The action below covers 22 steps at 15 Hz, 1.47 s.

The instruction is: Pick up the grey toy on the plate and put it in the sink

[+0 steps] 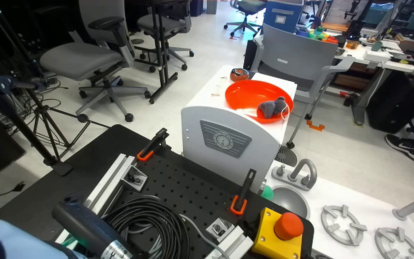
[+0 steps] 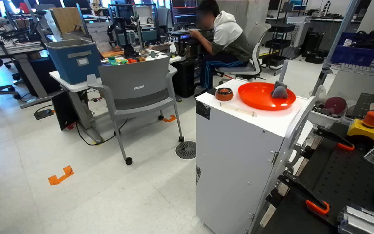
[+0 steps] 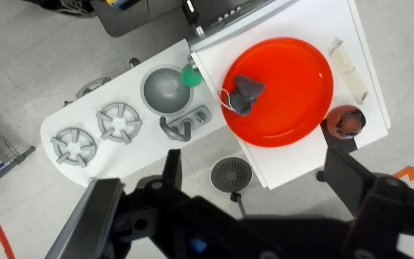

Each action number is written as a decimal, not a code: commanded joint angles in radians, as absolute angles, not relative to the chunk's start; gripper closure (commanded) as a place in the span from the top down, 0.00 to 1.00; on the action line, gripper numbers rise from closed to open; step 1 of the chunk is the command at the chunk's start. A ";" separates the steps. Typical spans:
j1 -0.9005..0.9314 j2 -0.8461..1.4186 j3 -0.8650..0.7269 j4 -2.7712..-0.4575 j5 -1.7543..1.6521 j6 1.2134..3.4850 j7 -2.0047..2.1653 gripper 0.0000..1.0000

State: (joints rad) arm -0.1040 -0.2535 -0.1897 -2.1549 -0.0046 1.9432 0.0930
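Note:
The grey toy (image 3: 249, 87), a small dark lump with a thin white loop, lies in the bright orange plate (image 3: 289, 90), against the rim on the side nearer the sink. Both exterior views show the toy (image 1: 272, 107) resting in that plate (image 2: 258, 97) on a white cabinet top. A round grey sink (image 3: 165, 94) is set into the white counter beside the cabinet; in an exterior view the sink (image 1: 292, 203) is partly covered. Wide apart, the fingers of my open gripper (image 3: 253, 153) hold nothing. The gripper points at the floor side of the plate and appears only in the wrist view.
A curved tap (image 3: 176, 132) rises beside the sink, and a green round object (image 3: 190, 75) overlaps its edge. Two grey burners (image 3: 118, 122) sit farther along the counter. A small orange pot (image 3: 336, 122) stands near the plate. A grey upright panel (image 1: 225, 144) borders the cabinet top.

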 commanded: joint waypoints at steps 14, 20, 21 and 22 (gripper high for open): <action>-0.094 -0.211 -0.170 -2.115 0.113 2.094 -0.047 1.00; -0.101 -0.144 -0.167 -2.041 0.138 2.058 -0.034 1.00; -0.103 -0.141 -0.165 -2.036 0.128 2.039 -0.041 1.00; -0.102 -0.142 -0.166 -2.032 0.124 2.005 -0.055 1.00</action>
